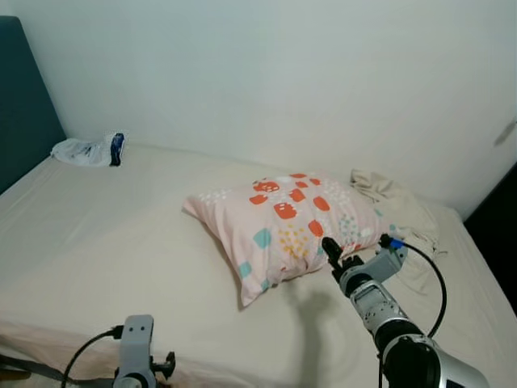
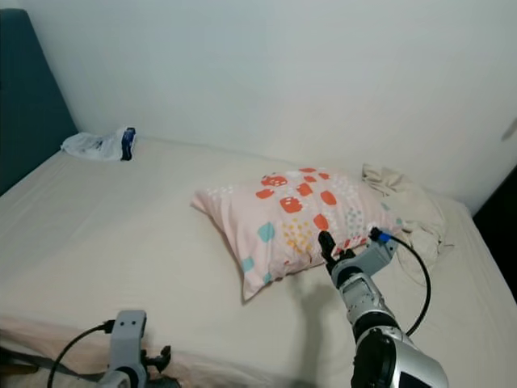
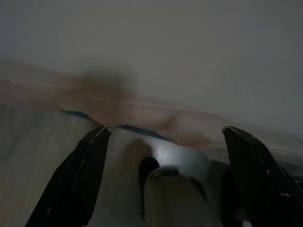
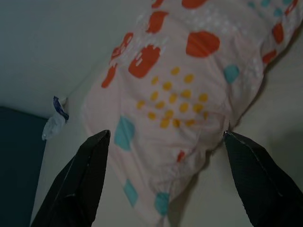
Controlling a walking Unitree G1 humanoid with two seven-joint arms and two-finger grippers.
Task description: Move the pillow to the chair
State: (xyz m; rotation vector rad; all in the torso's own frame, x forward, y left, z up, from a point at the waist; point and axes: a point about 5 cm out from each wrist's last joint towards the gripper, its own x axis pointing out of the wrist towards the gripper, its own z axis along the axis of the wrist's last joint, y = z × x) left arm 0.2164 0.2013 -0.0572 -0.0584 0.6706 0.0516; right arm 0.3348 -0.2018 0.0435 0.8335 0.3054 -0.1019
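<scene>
pillow [image 1: 287,225] lies on the bed [image 1: 105,242], roughly mid-mattress toward the robot's right, one corner pointing at the near bed edge and the near edge propped up a little off the sheet; pink case with orange, teal and yellow print, puffy, creased at the seam. right gripper [image 1: 332,253] is reached out at the pillow's near edge, fingers spread wide in the right wrist view with the pillow face between and ahead of them, not closed on anything yet; contact can't be confirmed, looks just short or barely touching. left gripper [image 3: 163,142] hangs low by the near bed edge, fingers apart, idle. judgement on handling: light, soft, squashy, will fold and sag under a pinch, not fragile, fabric gives decent friction so slip is unlikely unless only the loose cover is caught. best hold is probably the near edge or the lower corner, pinching deep enough to trap filling and not just case cloth; expect it to droop and swing when lifted. crumpled beige cloth [image 1: 396,202] sits just beside the pillow's far right end, plastic bag [image 1: 89,150] well apart near the headboard [image 1: 24,105]. no chair visible
</scene>
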